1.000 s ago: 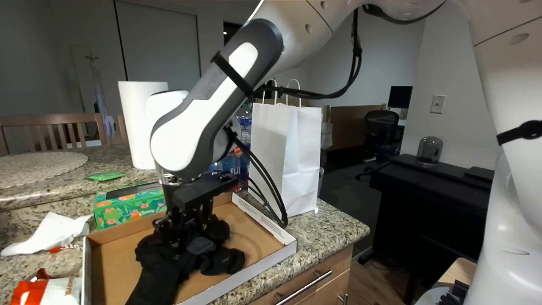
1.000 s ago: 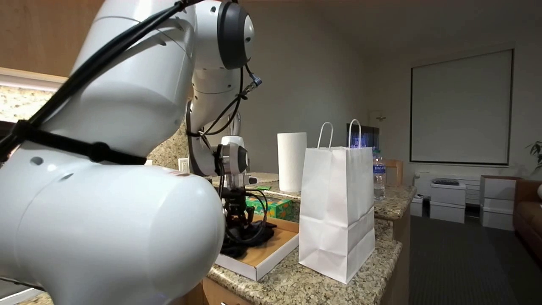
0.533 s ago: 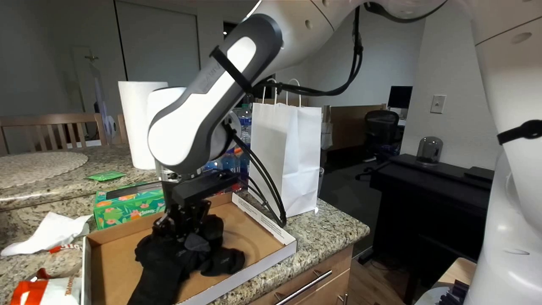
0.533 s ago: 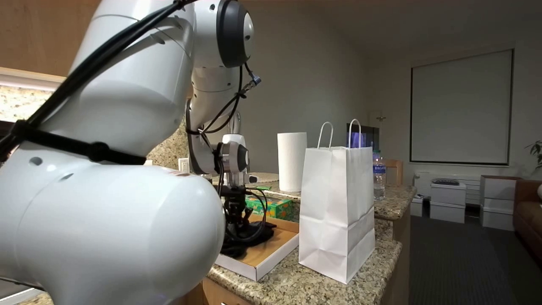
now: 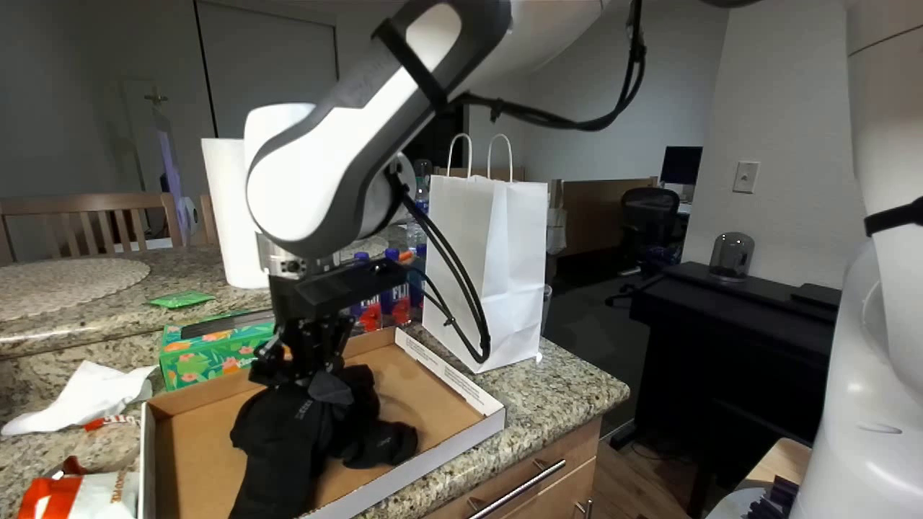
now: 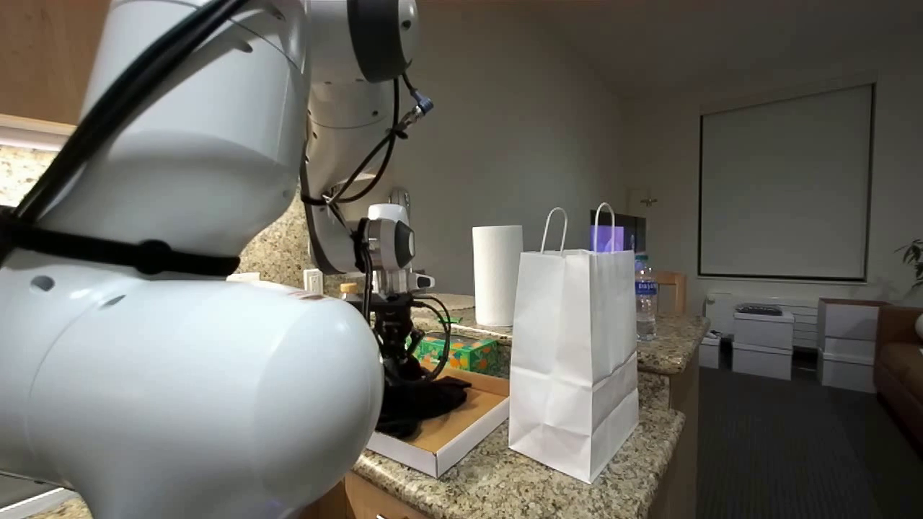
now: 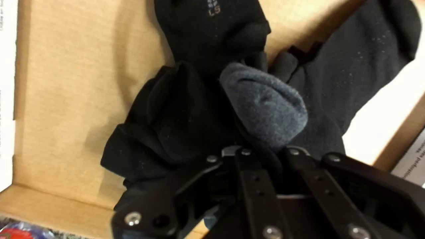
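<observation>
Pinches a fold of black cloth [image 7: 196, 132] in the gripper [image 7: 270, 152], drawn almost together, just above the floor of the cardboard tray [image 5: 191, 461]. Has the rest of the cloth lying inside that tray (showing a gray patch [image 7: 265, 103] right by the grip). Has, in both exterior views, a tissue box [image 5: 220, 353] just outside one wall of the tray and a white paper bag [image 5: 505, 267] near another.
</observation>
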Controlling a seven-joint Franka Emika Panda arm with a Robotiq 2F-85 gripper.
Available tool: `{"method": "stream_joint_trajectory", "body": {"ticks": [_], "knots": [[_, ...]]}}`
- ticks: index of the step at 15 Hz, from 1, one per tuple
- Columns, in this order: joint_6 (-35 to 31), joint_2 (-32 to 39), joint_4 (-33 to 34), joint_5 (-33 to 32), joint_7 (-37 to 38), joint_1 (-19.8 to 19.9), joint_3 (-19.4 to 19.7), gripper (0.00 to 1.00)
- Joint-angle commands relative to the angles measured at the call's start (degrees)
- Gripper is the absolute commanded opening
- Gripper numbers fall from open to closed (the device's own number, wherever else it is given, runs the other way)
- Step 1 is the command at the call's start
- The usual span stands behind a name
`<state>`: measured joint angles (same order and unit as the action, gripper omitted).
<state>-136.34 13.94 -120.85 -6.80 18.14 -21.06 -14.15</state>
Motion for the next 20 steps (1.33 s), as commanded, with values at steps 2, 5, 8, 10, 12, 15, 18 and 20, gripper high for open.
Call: {"method": "stream_joint_trajectory", "body": {"ticks": [2,5,8,10,12,15,18,20], "knots": [[5.05,-11.66,-3.47,1.57,-3.8,0.69,-1.76,0.11],[8.9,-16.49,-2.01,2.34,-5.07,1.19,-2.22,0.11],[11.7,-21.23,-0.54,3.74,-6.91,1.74,-1.94,0.1],[13.48,-23.8,1.4,4.09,-6.92,2.34,-1.73,0.1],[16.01,-25.71,4.43,3.61,-6.18,3.19,-1.55,0.1],[21.46,-27.45,10.66,3.34,-5.53,4.99,-0.95,0.1],[27.47,-27.69,18.74,2.13,-2.8,8.26,0.11,0.1],[31.25,-26.93,23.99,2.24,-1.99,10.49,1.28,0.1]]}}
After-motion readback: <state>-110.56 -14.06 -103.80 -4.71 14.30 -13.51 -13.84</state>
